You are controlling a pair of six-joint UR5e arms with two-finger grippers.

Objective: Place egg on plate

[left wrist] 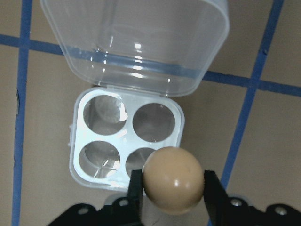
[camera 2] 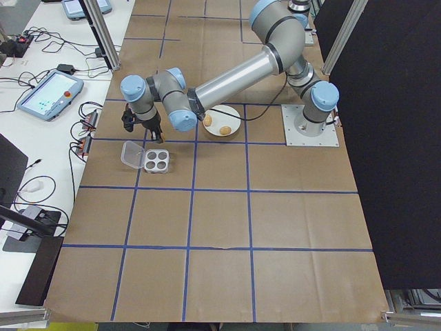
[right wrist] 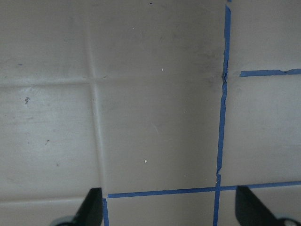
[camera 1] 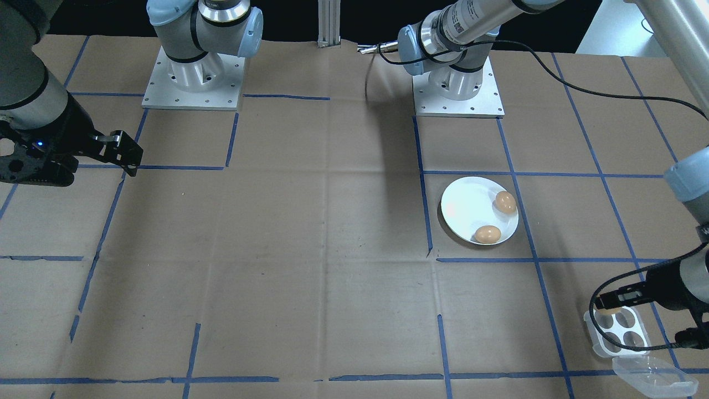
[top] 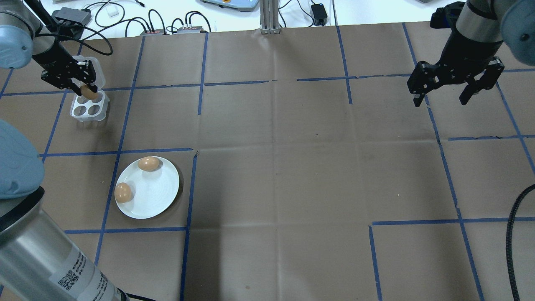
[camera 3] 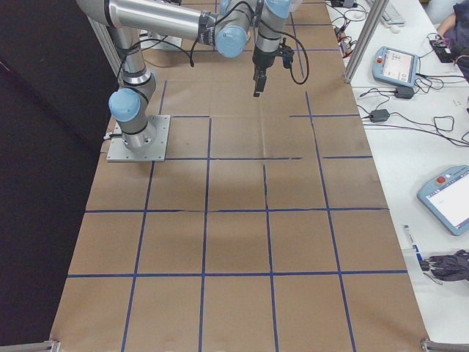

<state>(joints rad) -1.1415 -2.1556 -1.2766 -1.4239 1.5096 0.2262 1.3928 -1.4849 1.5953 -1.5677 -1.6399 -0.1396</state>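
Two eggs already sit on the plate (top: 156, 196), and the left gripper (left wrist: 173, 190) has a third egg (left wrist: 173, 180) pinched above the emptied egg tray (left wrist: 124, 135) — carrying it over remains — while the right gripper (top: 443, 97) hangs spread and idle.

Three brown eggs, one white plate

The plate (top: 152, 196) is round, flat and glossy white, lying level on the brown paper inside a blue-taped square. Two brown eggs rest on their sides at its rim, apart from each other: one egg (top: 148, 163) at the edge farther from the robot, another egg (top: 123, 192) at the edge toward the robot's left. A third egg (left wrist: 173, 180), tan and smooth, is held off the table, well apart from the plate.
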